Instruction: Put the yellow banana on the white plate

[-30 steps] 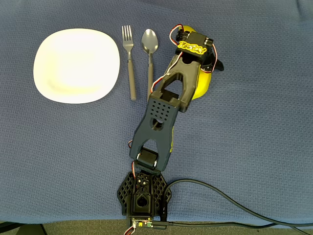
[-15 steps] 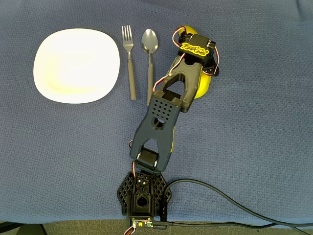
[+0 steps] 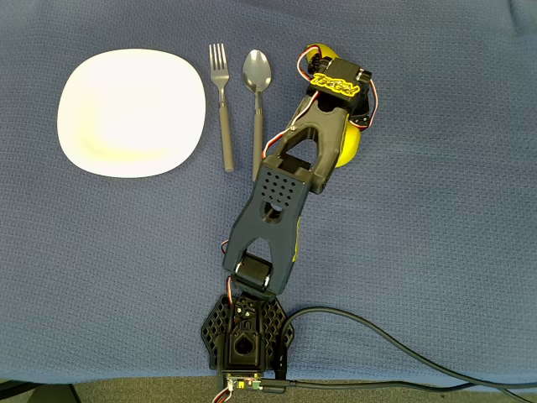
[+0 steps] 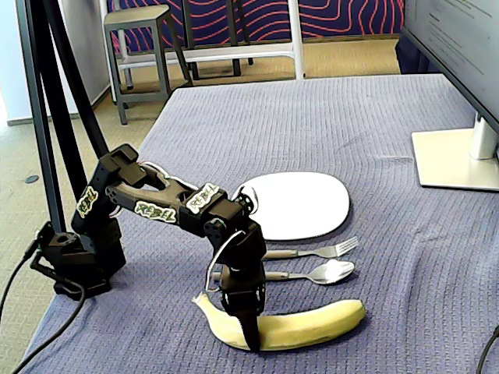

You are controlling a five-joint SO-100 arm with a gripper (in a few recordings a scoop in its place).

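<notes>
The yellow banana (image 3: 349, 148) lies on the blue cloth to the right of the cutlery, mostly hidden under the arm in the overhead view. In the fixed view the banana (image 4: 312, 323) rests flat near the front edge, stem end to the left. My gripper (image 4: 248, 336) points straight down onto it about a third of the way from the stem, with one black finger in front of the fruit and the jaws drawn in against it. From above, the gripper (image 3: 340, 102) sits over the banana's far half. The white plate (image 3: 130, 113) stands bare at the left, also plate (image 4: 300, 204).
A fork (image 3: 222, 109) and a spoon (image 3: 257, 92) lie side by side between the plate and the banana. A monitor foot (image 4: 456, 156) stands on the cloth at the right in the fixed view. The arm's base (image 3: 245, 336) sits at the near edge.
The jaw that stuck out to the right of the wrist has swung inward against the banana. The banana and the arm have stayed in place.
</notes>
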